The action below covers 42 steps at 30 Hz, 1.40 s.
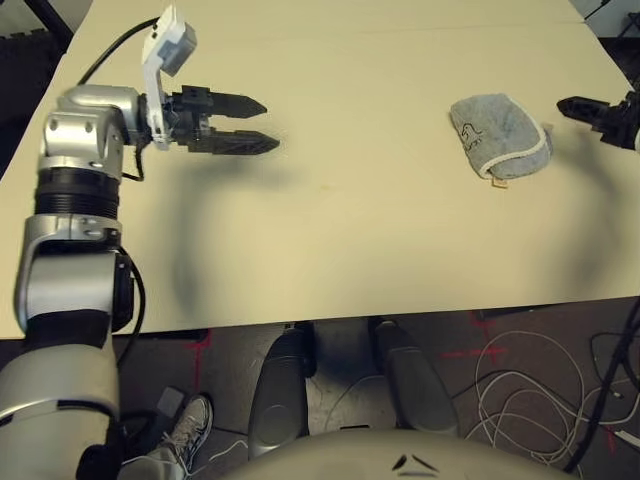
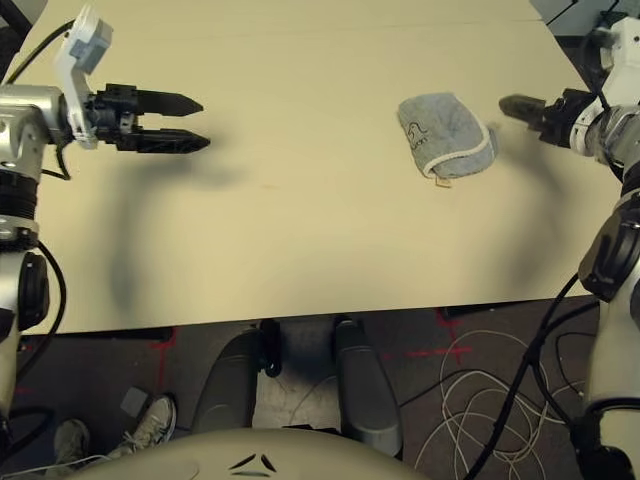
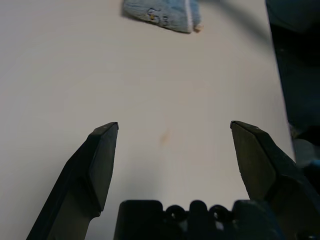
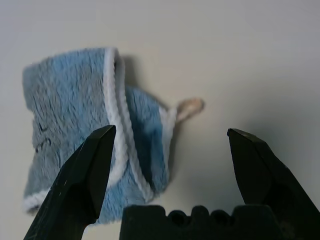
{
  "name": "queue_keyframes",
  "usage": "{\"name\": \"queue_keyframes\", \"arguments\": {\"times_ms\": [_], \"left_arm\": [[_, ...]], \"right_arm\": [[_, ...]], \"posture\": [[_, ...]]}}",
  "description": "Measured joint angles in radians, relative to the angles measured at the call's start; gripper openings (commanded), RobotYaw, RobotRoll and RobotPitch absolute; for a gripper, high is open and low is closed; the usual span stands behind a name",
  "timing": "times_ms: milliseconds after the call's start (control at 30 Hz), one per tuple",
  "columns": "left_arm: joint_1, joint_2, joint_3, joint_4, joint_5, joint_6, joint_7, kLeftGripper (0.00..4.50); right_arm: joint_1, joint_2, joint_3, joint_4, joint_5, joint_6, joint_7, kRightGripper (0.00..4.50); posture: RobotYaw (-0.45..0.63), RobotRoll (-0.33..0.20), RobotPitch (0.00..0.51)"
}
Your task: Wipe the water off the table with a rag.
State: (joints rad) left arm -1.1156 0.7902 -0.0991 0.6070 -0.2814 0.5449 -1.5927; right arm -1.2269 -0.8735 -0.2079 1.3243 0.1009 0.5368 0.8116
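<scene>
The grey-blue rag (image 1: 498, 135) lies crumpled on the pale table (image 1: 350, 250) at the right, its white edging and tan tag (image 4: 190, 106) showing. My right gripper (image 2: 510, 104) hovers just right of the rag, open, pointing at it, with nothing between its fingers (image 4: 85, 170). My left gripper (image 1: 268, 124) is held open above the table's left part, far from the rag and aimed toward it. A small faint tan-brown water blotch (image 3: 164, 139) sits on the table ahead of the left gripper, between it and the rag (image 3: 162, 12).
The table's front edge (image 1: 400, 312) runs across below the arms. On the floor beyond it lie tangled cables (image 1: 540, 390) and red tape marks (image 1: 470, 352). A person's shoe (image 1: 190, 420) stands at the lower left.
</scene>
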Motion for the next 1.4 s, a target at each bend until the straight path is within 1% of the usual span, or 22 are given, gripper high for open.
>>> {"name": "queue_keyframes", "arguments": {"times_ms": [233,400,833,900,967,1100,1233,1267,1300,1400], "left_arm": [[0.017,0.022,-0.021,-0.045,-0.009,0.025,-0.008,4.5],[0.047,0.025,-0.031,-0.074,-0.013,0.035,-0.009,4.5],[0.068,0.024,-0.031,-0.127,-0.027,0.062,-0.011,4.5],[0.068,0.024,-0.03,-0.128,-0.03,0.063,-0.011,4.5],[0.068,0.02,-0.03,-0.13,-0.031,0.064,-0.012,4.5],[0.071,0.018,-0.03,-0.13,-0.031,0.063,-0.012,4.5],[0.075,0.018,-0.03,-0.13,-0.031,0.058,-0.012,4.5],[0.075,0.018,-0.031,-0.13,-0.031,0.054,-0.012,4.5],[0.076,0.018,-0.033,-0.129,-0.025,0.035,-0.012,4.5],[0.084,0.028,-0.049,-0.113,0.024,-0.057,-0.012,4.5]], "right_arm": [[0.001,0.037,-0.004,0.002,0.001,0.051,0.031,4.46],[0.001,0.058,-0.011,0.002,0.007,0.115,0.075,4.46],[-0.013,0.124,-0.005,-0.002,0.003,0.205,0.116,4.46],[-0.023,0.142,-0.007,-0.004,0.005,0.209,0.114,4.09],[-0.025,0.158,-0.021,-0.005,0.013,0.207,0.09,3.55],[-0.025,0.186,-0.078,-0.004,0.045,0.196,-0.014,2.12],[-0.025,0.203,-0.108,-0.004,0.064,0.175,-0.084,0.57],[-0.025,0.207,-0.113,-0.004,0.067,0.169,-0.097,0.26],[-0.025,0.212,-0.12,-0.004,0.071,0.16,-0.117,0.03],[-0.035,0.23,-0.132,-0.005,0.086,0.144,-0.157,0.01]], "posture": [[-0.1,0.0,0.275],[-0.1,0.0,0.286],[-0.11,0.0,0.298],[-0.11,0.0,0.298],[-0.11,0.0,0.3],[-0.11,0.0,0.301],[-0.11,0.0,0.297],[-0.11,0.0,0.294],[-0.11,0.0,0.293],[-0.12,0.0,0.29]]}}
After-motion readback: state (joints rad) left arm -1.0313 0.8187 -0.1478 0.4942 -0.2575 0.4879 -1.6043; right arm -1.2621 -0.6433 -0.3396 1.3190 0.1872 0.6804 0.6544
